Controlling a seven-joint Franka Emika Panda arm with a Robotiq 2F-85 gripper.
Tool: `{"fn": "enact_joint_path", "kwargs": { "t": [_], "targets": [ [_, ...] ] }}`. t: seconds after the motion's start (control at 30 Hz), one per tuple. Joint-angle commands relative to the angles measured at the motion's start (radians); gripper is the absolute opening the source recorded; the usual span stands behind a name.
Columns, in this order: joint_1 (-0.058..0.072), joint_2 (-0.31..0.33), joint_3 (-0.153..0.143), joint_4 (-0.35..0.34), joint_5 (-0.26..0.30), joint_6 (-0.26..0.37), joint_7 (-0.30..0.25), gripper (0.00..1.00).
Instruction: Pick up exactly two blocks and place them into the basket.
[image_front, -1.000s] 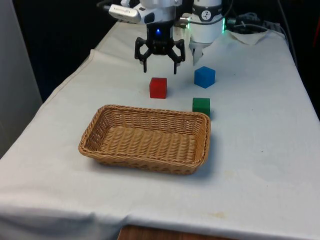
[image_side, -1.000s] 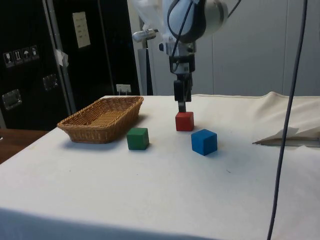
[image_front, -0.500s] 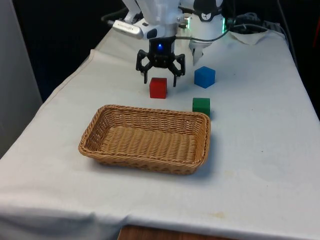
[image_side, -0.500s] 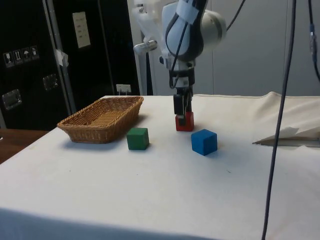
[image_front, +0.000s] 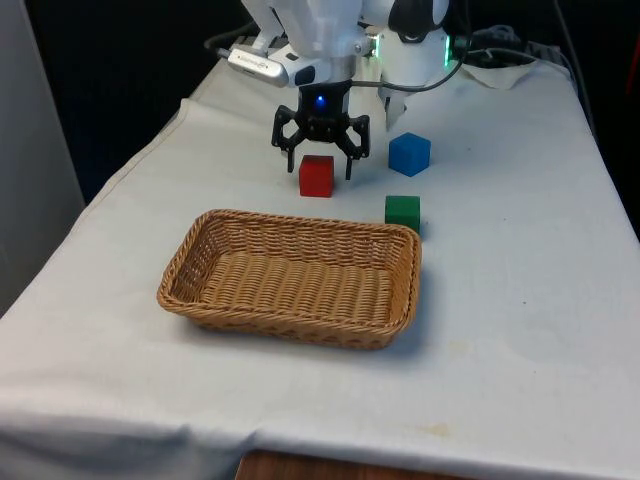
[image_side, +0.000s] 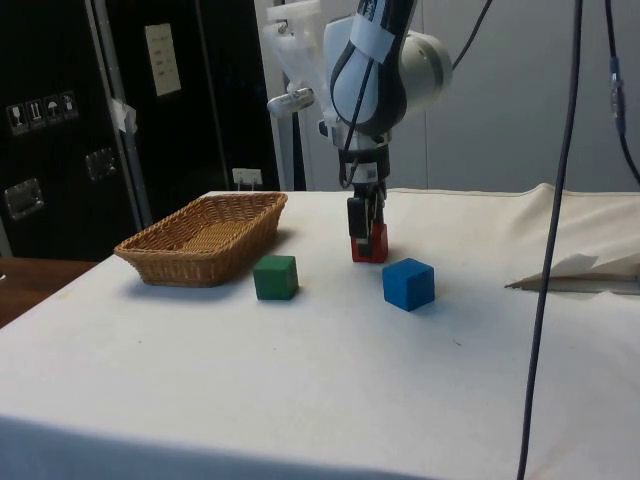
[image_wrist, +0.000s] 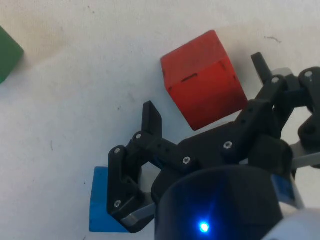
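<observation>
The jaws are spread wide, one finger on either side of the red block (image_front: 316, 175), nothing gripped yet. The gripper (image_front: 320, 168) has been lowered onto it over the last second, so the first pick appears imminent. The block is a cube with no long axis, and in the wrist view it sits about square between the fingers; contact cannot quite be judged. The green block (image_front: 402, 212) lies just beside the basket (image_front: 215, 305), the blue block (image_front: 409, 154) nearby.
</observation>
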Motion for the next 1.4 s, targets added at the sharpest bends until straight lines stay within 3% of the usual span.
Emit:
{"fn": "enact_joint_path", "kwargs": {
  "t": [0.0, 0.57, 0.6, 0.63, 0.83, 0.87, 0.9, 1.13, 1.17, 1.23, 1.37],
  "targets": [
    [-0.003, -0.002, 0.004, -0.002, 0.004, 0.004, -0.003, 1.0],
    [-0.003, -0.001, -0.001, 0.0, 0.001, 0.002, -0.004, 1.0],
    [-0.003, -0.001, -0.002, 0.0, 0.001, 0.002, -0.004, 0.96],
    [-0.003, 0.0, -0.003, 0.001, 0.001, 0.002, -0.005, 0.72],
    [0.0, 0.0, -0.007, 0.001, 0.0, 0.0, -0.001, 0.07],
    [-0.003, -0.001, -0.005, 0.001, 0.001, 0.002, -0.006, 0.07],
    [-0.004, -0.001, -0.005, 0.001, 0.001, 0.002, -0.006, 0.01],
    [0.0, -0.001, -0.008, 0.001, -0.001, 0.0, -0.001, 0.02],
    [-0.004, -0.001, -0.005, 0.001, 0.001, 0.002, -0.006, 0.02],
    [0.006, -0.019, -0.022, 0.005, -0.013, -0.015, 0.003, 0.02],
    [0.011, -0.041, -0.035, 0.011, -0.025, -0.036, 0.011, 0.02]
  ]
}}
